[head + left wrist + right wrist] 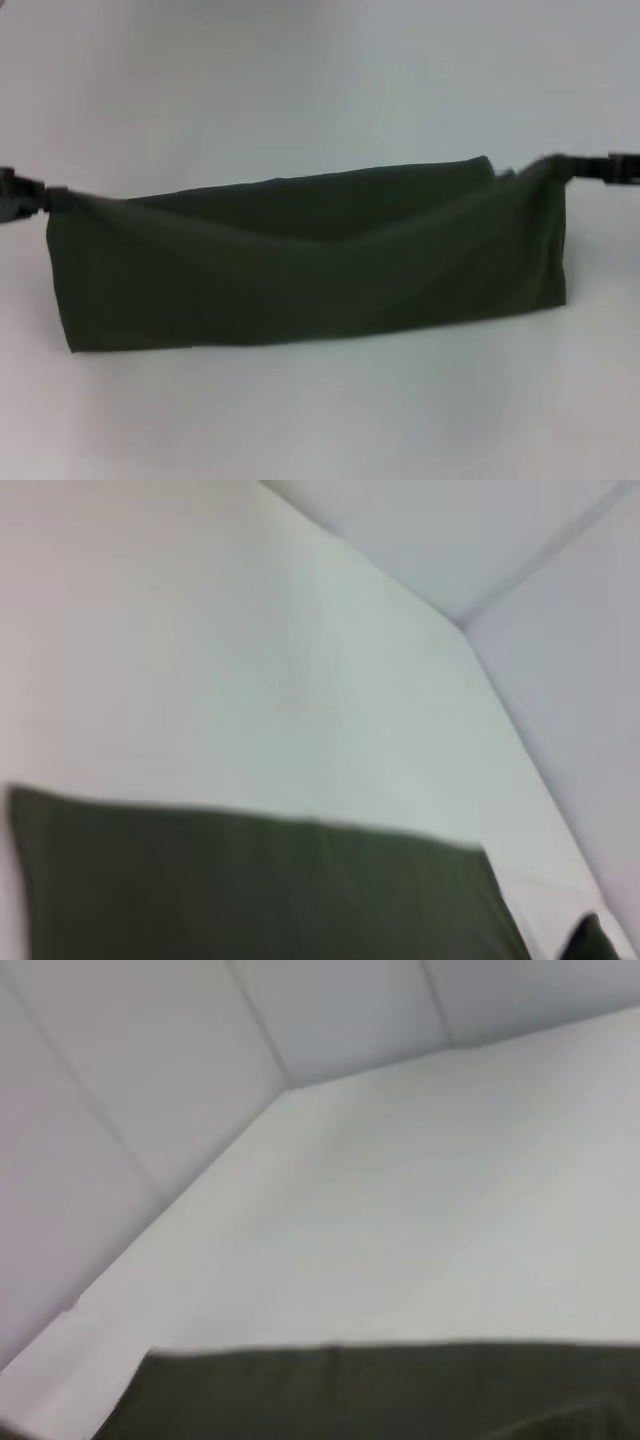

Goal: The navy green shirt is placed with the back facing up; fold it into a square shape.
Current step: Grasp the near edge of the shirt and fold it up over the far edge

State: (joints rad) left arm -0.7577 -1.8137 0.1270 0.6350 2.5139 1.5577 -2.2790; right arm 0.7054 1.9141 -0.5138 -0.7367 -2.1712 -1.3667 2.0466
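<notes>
Navy green shirt point(310, 270), a large dark olive-green piece of plain cotton cloth already folded into a long band, hangs stretched between the 2 grippers above the white bench point(320, 420), its lower edge resting on or just above the bench surface near the middle. The left gripper point(50, 197) is clamped on the band's upper left corner, toward the left edge of the bench, and the right gripper point(570, 168) is clamped on the upper right corner, toward the right edge, sitting somewhat higher, so the top edge sags between them and a back layer shows behind the front one. Both wrist views show only the dark cloth point(250, 880) point(380, 1390) against the pale bench and the walls beyond; neither shows fingers. The step in hand looks like carrying the held edge over to lay 1 more fold. To do it well, both arms should travel together at the same pace and level out in height, keeping mild tension so the sag does not crease. The held corners should land square on the resting corners, and the grip should loosen only once the cloth lies flat, since an early release on 1 side would skew the fold.
</notes>
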